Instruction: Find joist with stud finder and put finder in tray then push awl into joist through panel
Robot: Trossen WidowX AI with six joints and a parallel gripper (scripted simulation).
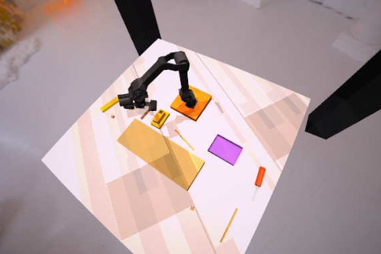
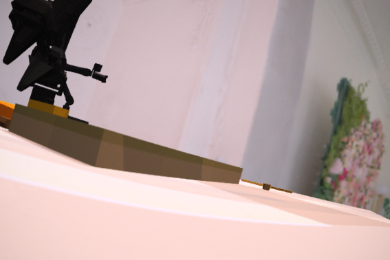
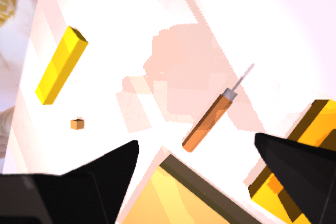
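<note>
My gripper (image 1: 138,103) (image 3: 196,141) is open and empty. It hangs low over the table just behind the floor panel (image 1: 160,152) (image 2: 124,155) (image 3: 180,200), a flat tan slab. A brown-handled tool with a thin metal tip (image 1: 144,115) (image 3: 210,122) lies on the table right below and between the fingers. The yellow stud finder (image 1: 160,118) (image 3: 325,117) (image 2: 49,107) stands at the panel's back edge, to the right of the fingers. The purple tray (image 1: 225,149) lies right of the panel. An orange-handled pointed tool (image 1: 259,177) lies near the table's right edge.
A yellow bar (image 1: 109,104) (image 3: 61,65) and a small brown cube (image 1: 112,116) (image 3: 77,123) lie left of the gripper. Thin orange sticks (image 1: 184,140) (image 1: 229,225) and another cube (image 1: 192,207) lie around the panel. The arm stands on an orange base plate (image 1: 202,101).
</note>
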